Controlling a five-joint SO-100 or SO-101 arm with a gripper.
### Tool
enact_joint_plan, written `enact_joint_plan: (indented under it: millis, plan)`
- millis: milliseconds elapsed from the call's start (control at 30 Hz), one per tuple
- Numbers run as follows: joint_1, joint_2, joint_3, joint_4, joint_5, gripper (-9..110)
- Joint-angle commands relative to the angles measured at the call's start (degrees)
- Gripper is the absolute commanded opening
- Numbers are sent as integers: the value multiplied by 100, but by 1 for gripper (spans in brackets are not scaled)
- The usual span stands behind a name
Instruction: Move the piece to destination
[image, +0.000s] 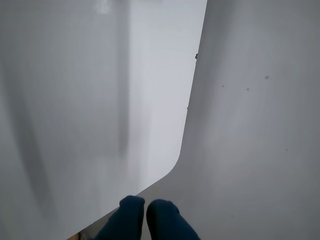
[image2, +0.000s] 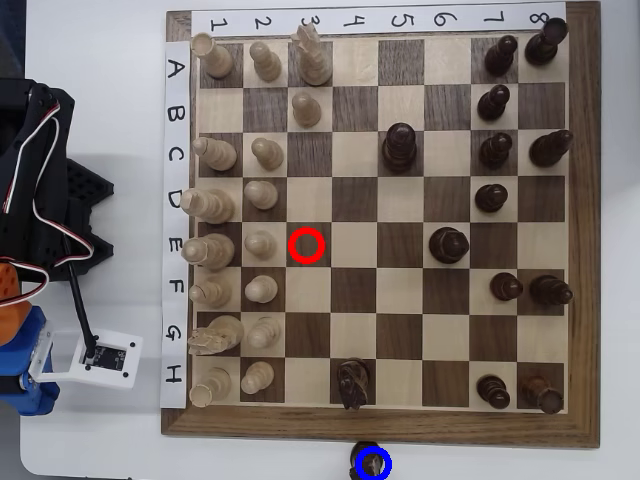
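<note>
Wrist view: the blue end effector has its fingers nearly touching, closed on nothing, above a bare grey-white worktop. Overhead view, unlike the wrist view, shows the chessboard; the piece sits inside the blue ring just off the board's near edge, the arm parked far left.

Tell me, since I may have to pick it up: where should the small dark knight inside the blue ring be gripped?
Probably just under its head, coming straight down: the knight stands upright. Close from the overhead view's left and right, where the table is open; the board's frame sits close above.
</note>
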Motion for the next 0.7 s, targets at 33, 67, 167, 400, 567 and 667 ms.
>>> enact_joint_plan:
  millis: [33,67,167,400,567,667]
  plan:
    - [35,334,-26,44,88,0]
    - [0,334,-26,44,44,0]
    - [-26,343,-26,44,44,0]
    - [-9,343,-123,439,237,0]
    - [18,343,-211,747,70,0]
    - [53,343,-211,747,79,0]
